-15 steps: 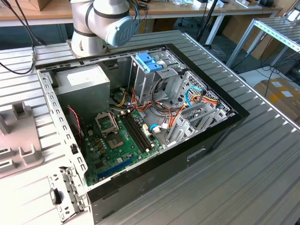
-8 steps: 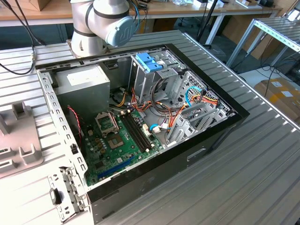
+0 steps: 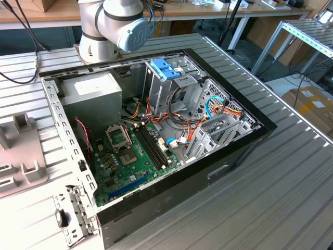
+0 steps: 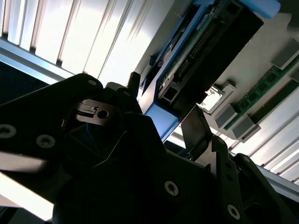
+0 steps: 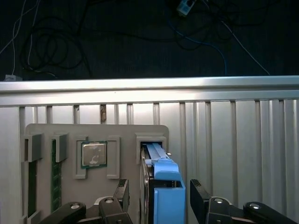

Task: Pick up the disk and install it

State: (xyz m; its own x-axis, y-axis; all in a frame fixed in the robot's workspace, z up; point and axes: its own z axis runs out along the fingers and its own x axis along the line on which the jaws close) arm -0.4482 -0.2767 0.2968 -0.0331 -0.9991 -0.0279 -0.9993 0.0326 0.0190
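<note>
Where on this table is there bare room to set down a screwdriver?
Bare ribbed table lies to the exterior view's right of the computer case, and along the strip nearest the camera. Crowded: inside the case, packed with cables and the motherboard, and the exterior view's left, taken by the grey holder.

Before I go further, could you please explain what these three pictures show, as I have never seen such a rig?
This is one robot arm with a gripper. The exterior view, from off the arm, shows an open computer case on a metal table. Both wrist views come from cameras on the arm. In the first wrist view the gripper is at a grey holder plate carrying a processor chip and the disk, which stands on edge in a slot. The fingers are open, one each side of the disk; nothing is held.
</note>
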